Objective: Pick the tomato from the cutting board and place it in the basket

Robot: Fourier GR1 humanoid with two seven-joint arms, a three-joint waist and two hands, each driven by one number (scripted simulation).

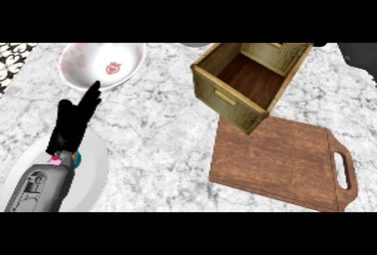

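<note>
beside the cutting board [280, 159], basket [221, 97] with bare floor; left robot hand [71, 127] by plate [92, 169], fingers [92, 94] straight, close together

Entry: I can read no letters, numbers or brand names on anything in my view. The only mark I can log is a small red strawberry picture on the inside of the white bowl [129, 54], with faint pink spots around it and no lettering.

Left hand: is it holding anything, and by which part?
Nothing is held. The left hand is open, fingers straight, above a white plate.
</note>
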